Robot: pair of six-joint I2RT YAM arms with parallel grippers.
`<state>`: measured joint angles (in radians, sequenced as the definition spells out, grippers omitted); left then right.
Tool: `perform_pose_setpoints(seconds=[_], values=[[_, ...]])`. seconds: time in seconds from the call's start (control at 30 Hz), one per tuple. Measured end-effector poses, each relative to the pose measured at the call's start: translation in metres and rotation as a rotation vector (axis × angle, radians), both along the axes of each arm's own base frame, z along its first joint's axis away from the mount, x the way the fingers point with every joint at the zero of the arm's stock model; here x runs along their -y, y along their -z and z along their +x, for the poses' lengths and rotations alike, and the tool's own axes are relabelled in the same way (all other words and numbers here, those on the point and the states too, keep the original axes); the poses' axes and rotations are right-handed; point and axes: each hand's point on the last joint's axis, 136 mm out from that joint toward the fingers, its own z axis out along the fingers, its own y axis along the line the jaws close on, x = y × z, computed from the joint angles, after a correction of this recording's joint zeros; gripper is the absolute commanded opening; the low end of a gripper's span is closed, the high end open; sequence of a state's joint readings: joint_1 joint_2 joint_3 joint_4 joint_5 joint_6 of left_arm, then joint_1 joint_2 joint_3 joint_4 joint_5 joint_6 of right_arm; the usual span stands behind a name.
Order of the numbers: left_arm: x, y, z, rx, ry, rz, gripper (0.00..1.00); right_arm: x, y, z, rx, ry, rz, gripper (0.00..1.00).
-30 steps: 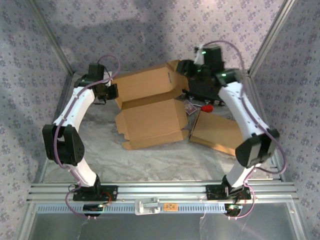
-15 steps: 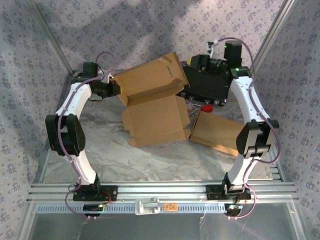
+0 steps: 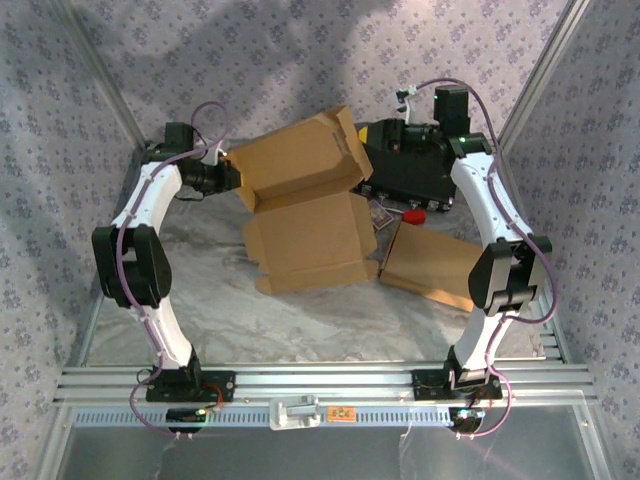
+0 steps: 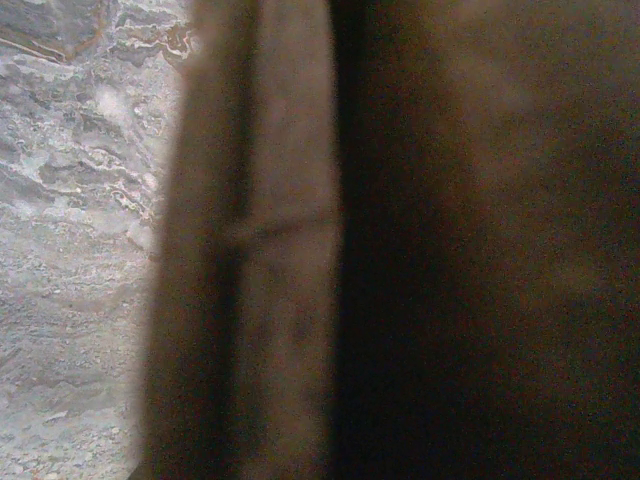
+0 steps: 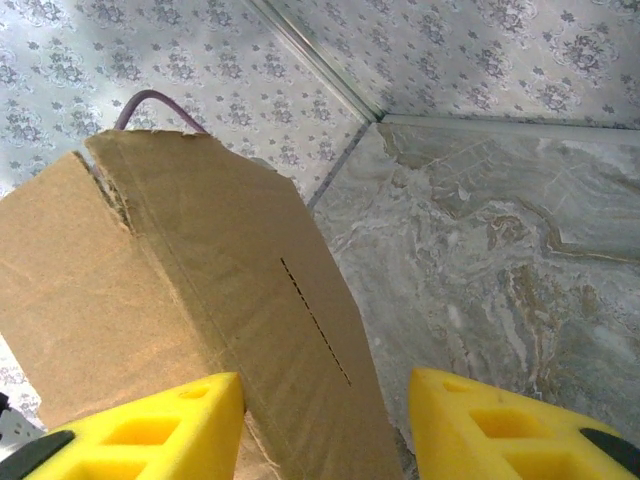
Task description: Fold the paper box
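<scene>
The brown paper box [image 3: 310, 240] lies open on the marbled table, its rear panel [image 3: 298, 160] tilted up off the surface. At that panel's left edge my left gripper [image 3: 232, 180] is shut on the cardboard. Blurred, dark cardboard [image 4: 270, 250] sits close against the lens in the left wrist view. My right gripper [image 3: 375, 133] is at the panel's right end and stands open. Its yellow fingers [image 5: 180, 420] straddle a perforated flap [image 5: 260, 290], and the left finger touches the cardboard.
A black case [image 3: 415, 170] stands at the back right behind the right gripper. A flat cardboard piece [image 3: 435, 265] lies on the right, with a red item [image 3: 413, 214] and a small card [image 3: 380, 213] beside it. Patterned walls close in at the back and both sides.
The left gripper has edged right and tilted the rear panel, shifting the whole box slightly to the right. The right arm drew back to the right, then came in at the panel's right end.
</scene>
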<state>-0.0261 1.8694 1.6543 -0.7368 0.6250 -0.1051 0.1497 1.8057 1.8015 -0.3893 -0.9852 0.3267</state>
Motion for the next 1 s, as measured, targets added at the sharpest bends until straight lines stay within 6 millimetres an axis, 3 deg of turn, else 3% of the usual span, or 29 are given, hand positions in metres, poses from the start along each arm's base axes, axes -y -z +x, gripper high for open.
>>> perform_pose_setpoints(seconds=[0.5,1.0], values=[[0.003,-0.002,0.002,-0.002,0.009,-0.016,0.0,-0.013,-0.003,-0.017,-0.028,-0.063,0.03,0.53],[0.004,0.001,-0.001,-0.019,0.009,-0.008,0.0,-0.039,0.009,-0.02,0.041,-0.022,-0.121,0.57]])
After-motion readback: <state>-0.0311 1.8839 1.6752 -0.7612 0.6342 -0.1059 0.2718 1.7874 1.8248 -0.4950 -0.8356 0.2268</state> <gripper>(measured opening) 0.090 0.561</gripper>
